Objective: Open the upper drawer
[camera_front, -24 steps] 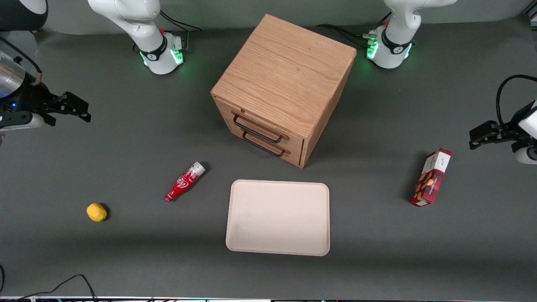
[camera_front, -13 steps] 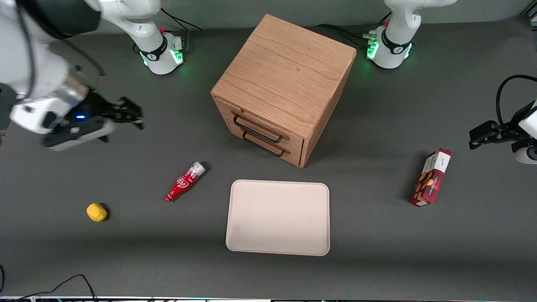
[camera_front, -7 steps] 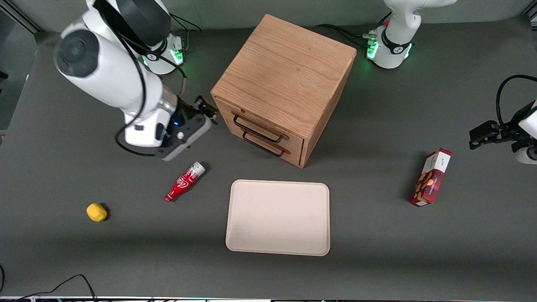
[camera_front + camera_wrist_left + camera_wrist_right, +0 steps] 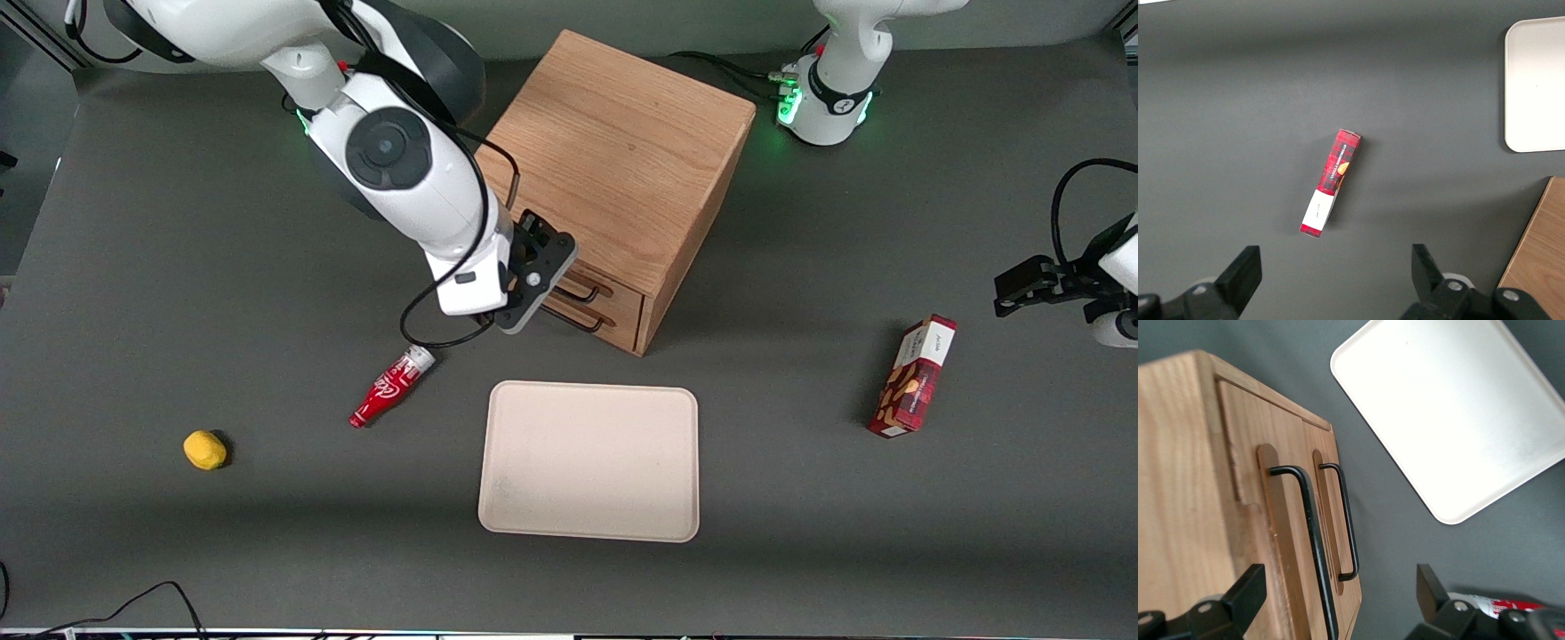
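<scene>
The wooden cabinet [image 4: 613,151] stands mid-table with both drawers shut. The upper drawer [image 4: 1245,453] has a thin black wire handle [image 4: 1313,540]; the lower twin's handle [image 4: 1346,520] runs beside it. In the front view my arm covers most of the drawer fronts, and only the right ends of both drawers show. My gripper [image 4: 540,267] is right in front of the drawers. In the right wrist view the gripper [image 4: 1338,581] is open and empty. The upper handle is still beyond its fingers, not between them.
A cream tray [image 4: 589,462] lies nearer the front camera than the cabinet. A red bottle [image 4: 391,387] lies beside the tray, close under my arm, and a yellow lump [image 4: 204,449] lies farther toward the working arm's end. A red box [image 4: 916,375] lies toward the parked arm's end.
My arm has swung in from the working arm's end of the table to the cabinet. The gripper now sits in front of the drawers. The drawers have not moved.
</scene>
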Robot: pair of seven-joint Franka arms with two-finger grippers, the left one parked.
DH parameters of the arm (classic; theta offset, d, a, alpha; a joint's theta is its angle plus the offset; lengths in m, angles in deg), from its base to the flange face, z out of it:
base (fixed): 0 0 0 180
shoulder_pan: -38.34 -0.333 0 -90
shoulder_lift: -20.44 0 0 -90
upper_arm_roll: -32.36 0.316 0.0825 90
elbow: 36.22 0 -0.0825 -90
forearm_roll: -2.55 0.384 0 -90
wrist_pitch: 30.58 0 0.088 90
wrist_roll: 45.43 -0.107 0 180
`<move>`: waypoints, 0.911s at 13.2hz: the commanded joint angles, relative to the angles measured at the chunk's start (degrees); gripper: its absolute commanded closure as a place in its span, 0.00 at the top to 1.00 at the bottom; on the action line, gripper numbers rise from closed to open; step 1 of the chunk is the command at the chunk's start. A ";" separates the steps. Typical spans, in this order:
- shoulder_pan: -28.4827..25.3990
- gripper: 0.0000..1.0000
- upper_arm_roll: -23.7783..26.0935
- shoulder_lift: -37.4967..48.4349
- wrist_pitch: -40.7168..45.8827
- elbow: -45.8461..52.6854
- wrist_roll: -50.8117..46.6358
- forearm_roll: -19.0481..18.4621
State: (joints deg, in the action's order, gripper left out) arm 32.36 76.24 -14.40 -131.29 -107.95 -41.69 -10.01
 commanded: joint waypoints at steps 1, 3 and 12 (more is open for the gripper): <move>0.70 1.00 0.68 -2.77 -1.86 -0.87 1.00 -1.41; 0.61 1.00 0.59 -4.44 -1.95 -0.95 1.00 -1.41; 1.05 1.00 0.68 -5.51 -1.95 -3.50 2.05 -2.73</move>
State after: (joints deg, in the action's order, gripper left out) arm 32.84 76.18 -19.54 -132.72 -111.27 -40.82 -11.23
